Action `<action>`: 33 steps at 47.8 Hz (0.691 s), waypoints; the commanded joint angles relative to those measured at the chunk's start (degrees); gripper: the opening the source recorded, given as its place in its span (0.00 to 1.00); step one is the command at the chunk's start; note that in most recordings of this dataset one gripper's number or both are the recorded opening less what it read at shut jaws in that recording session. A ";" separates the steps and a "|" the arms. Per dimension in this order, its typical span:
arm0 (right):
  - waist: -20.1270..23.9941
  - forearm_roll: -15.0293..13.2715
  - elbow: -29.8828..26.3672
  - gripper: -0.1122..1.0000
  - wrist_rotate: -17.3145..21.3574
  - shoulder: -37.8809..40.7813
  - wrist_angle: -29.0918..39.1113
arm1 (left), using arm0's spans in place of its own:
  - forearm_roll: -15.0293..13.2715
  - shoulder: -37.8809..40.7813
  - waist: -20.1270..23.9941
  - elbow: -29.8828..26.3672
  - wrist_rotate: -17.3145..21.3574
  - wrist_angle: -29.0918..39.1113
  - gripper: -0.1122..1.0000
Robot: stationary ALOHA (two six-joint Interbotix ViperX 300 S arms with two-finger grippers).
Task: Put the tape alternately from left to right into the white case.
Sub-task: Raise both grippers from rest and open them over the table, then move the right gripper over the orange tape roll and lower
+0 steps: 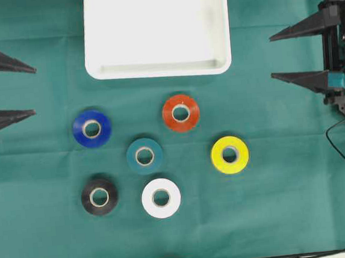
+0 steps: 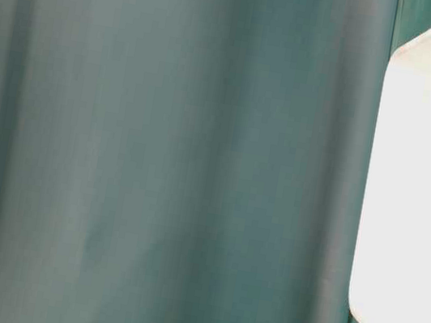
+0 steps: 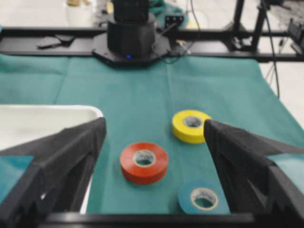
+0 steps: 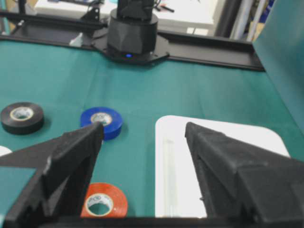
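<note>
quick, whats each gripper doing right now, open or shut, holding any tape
Left gripper: open, holding nothing.
Right gripper: open, holding nothing.

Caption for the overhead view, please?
Six tape rolls on green cloth below the empty white case; both grippers open at edges.

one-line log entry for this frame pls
phase: start | left gripper: open, empty | right gripper: open, empty | white case: empty | tape: six rolls on cloth
</note>
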 commanded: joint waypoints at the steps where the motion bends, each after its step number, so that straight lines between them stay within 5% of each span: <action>1: -0.09 0.00 -1.58 0.83 0.35 1.32 -0.26 | -0.18 1.58 -0.18 -1.41 0.00 0.09 0.77; 12: -0.09 0.00 -4.13 0.83 3.96 7.12 0.09 | -0.26 8.09 -0.09 -3.69 -0.09 3.34 0.77; 33: -0.09 0.00 -13.62 0.83 4.22 19.69 11.16 | -0.44 14.77 -0.18 -8.44 -0.44 13.10 0.77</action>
